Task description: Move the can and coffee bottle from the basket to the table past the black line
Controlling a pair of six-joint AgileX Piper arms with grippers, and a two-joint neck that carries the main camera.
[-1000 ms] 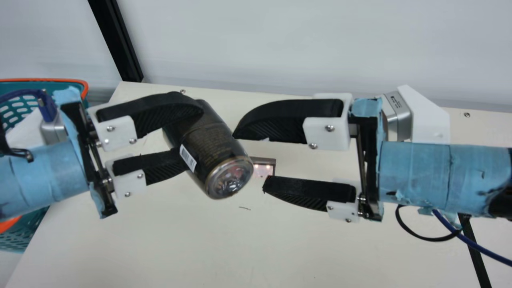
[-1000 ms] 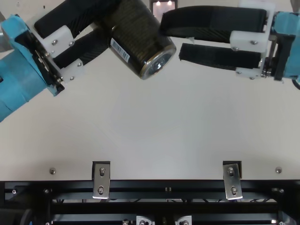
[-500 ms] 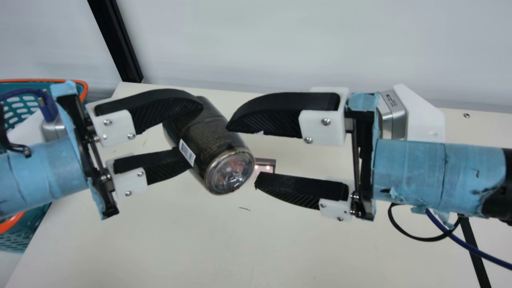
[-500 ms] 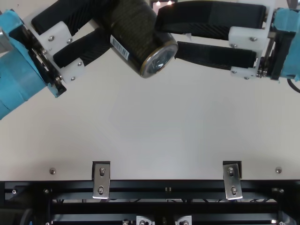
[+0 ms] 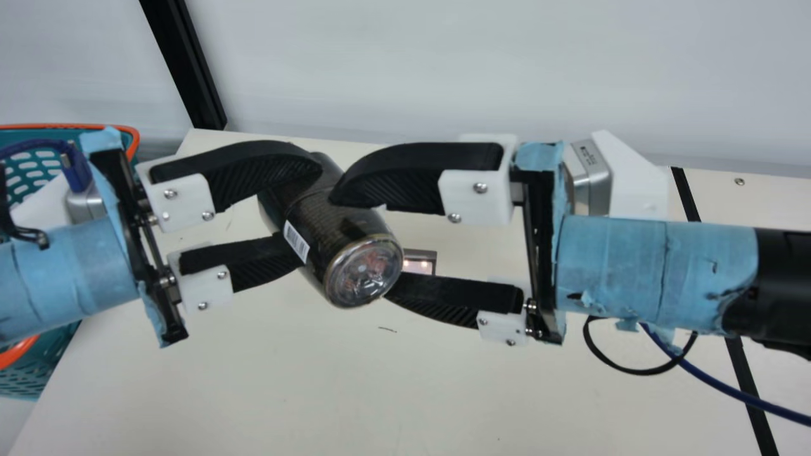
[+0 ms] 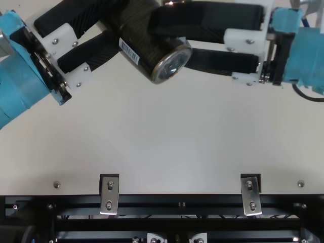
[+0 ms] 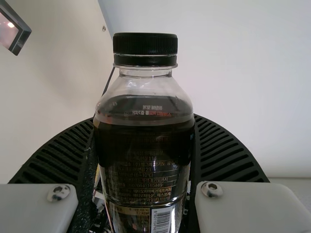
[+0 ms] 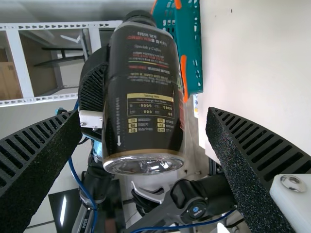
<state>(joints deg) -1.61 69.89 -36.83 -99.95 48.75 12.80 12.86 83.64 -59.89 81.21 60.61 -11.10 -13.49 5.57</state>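
Coffee bottle [image 5: 336, 228] | gripped by left hand [image 5: 306, 212] | right hand [image 5: 361, 244] open around base end

from where i stand, a pale wall [image 5: 475, 63] spreads across the back of the main view, with a black post [image 5: 180, 63] slanting at that view's left. nearer the middle sits a small metal frame [image 5: 432, 254], two pinkish lights glowing in it. below it there's a thin dark mark [image 5: 387, 329]. along the bottom of the top view run black rails [image 6: 177, 201], and two metal brackets [image 6: 109, 202] are screwed down there, well apart. the right wrist view catches a white perforated rack [image 8: 24, 65] with something brown [image 8: 7, 80] behind its bars.
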